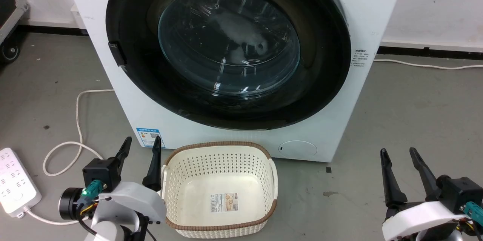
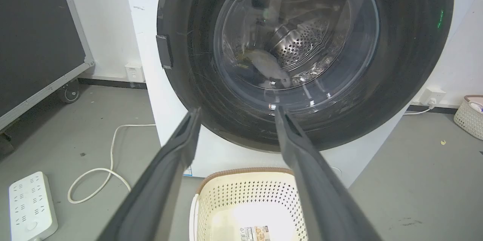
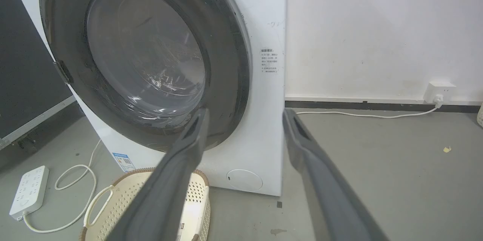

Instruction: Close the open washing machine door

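In the head view, the large round glossy black washing machine door (image 1: 228, 45) with its bulging clear glass window lay flat against the front of the white washer (image 1: 241, 139); whether it was latched could not be told. A pale lump showed through the glass. On the grey floor just before the washer stood a cream perforated plastic basket with a brown woven rim (image 1: 219, 145), holding a printed label (image 1: 224, 202) on its bottom. The left gripper (image 1: 143, 143) hung just beside the basket's left wall and the right gripper (image 1: 399, 152) well apart over bare floor, both with fingers spread and holding nothing. A white power strip (image 1: 15, 180) and looped white cable (image 1: 77, 120) lay at the left. In the left wrist view, the left gripper (image 2: 237, 111) gaped toward the door (image 2: 407, 45), and the perforated steel drum (image 2: 302, 45) showed behind the glass, with a black wheeled case (image 2: 34, 37) at the left and a second cream basket (image 2: 469, 116) at the right edge. In the right wrist view, the right gripper (image 3: 245, 112) stood wide, grasping nothing, near the door's (image 3: 226, 63) lower rim, with open floor (image 3: 396, 165) running to a wall socket (image 3: 439, 92).
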Controlling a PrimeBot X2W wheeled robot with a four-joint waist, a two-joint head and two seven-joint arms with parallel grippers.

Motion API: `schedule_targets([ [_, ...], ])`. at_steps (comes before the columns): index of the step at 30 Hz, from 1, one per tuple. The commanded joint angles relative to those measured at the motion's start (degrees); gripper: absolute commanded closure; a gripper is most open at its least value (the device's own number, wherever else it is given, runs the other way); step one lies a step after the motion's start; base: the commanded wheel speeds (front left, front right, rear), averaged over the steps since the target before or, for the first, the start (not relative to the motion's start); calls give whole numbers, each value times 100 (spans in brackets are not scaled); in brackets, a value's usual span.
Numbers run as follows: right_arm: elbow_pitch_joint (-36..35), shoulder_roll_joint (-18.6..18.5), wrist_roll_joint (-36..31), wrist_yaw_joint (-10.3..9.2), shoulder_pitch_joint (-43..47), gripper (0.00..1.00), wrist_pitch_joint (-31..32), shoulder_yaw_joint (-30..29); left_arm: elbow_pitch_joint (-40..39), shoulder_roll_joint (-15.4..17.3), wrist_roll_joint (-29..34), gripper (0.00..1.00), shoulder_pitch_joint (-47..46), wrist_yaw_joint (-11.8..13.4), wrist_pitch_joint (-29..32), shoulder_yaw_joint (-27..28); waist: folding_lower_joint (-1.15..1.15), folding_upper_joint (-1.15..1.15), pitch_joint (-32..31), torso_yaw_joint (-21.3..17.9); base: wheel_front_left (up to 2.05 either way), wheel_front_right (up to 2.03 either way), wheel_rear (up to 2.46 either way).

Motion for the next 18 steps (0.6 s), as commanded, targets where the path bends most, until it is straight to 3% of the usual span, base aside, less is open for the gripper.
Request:
schedule_targets([
  [1, 26, -8, 46, -3, 34, 0, -8, 0, 17, 14, -13, 0, -36, 21, 20, -27, 0, 0, 8, 9, 0, 0, 0],
  [6, 55, -8, 70, -3, 23, 0, -16, 13, 30, 22, -30, 0, -57, 17, 3, -51, 0, 0, 15, 22, 0, 0, 0],
  [7, 49, 0, 57, 1, 0, 100, 1, 11, 12, 2, -12, 100, -5, -2, 1, -38, 0, 0, 15, 23, 0, 0, 0],
  [18, 24, 0, 6, 1, 5, 100, 43, 33, -51, -64, 105, 100, 49, -22, 38, 27, 0, 0, 14, 49, 0, 0, 0],
])
